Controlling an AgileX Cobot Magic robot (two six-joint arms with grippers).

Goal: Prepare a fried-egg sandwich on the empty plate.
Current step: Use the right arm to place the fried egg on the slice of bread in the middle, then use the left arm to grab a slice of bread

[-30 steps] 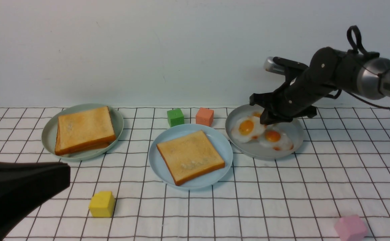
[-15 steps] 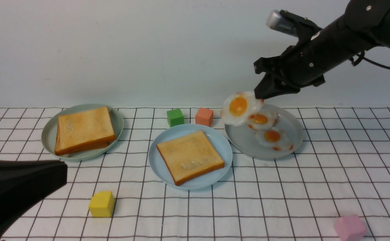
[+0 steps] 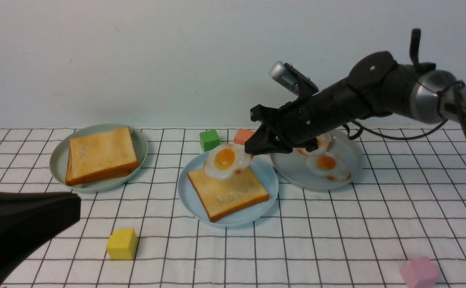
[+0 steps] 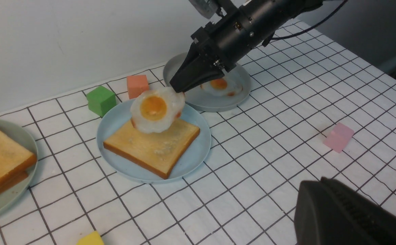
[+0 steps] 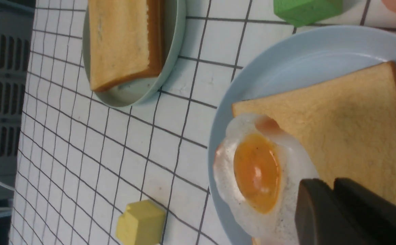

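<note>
My right gripper (image 3: 253,151) is shut on the edge of a white fried egg (image 3: 225,161) with an orange yolk and holds it just above the toast slice (image 3: 228,188) on the light blue plate (image 3: 265,171). The egg (image 4: 157,110), toast (image 4: 152,146) and plate (image 4: 194,156) also show in the left wrist view, and in the right wrist view the egg (image 5: 257,177) hangs over the toast (image 5: 347,132). My left gripper (image 3: 75,208) is shut and empty at the front left, high over the cloth.
A pale green plate (image 3: 59,160) with stacked toast (image 3: 101,154) is at the back left. A grey plate (image 3: 349,162) with two more eggs (image 3: 327,164) is at the right. Green (image 3: 209,140), orange (image 3: 244,137), yellow (image 3: 122,244) and pink (image 3: 418,273) blocks lie around.
My right gripper lifted one egg off the grey plate, carried it left and lowered it over the toast on the blue plate. The left arm has not moved.
</note>
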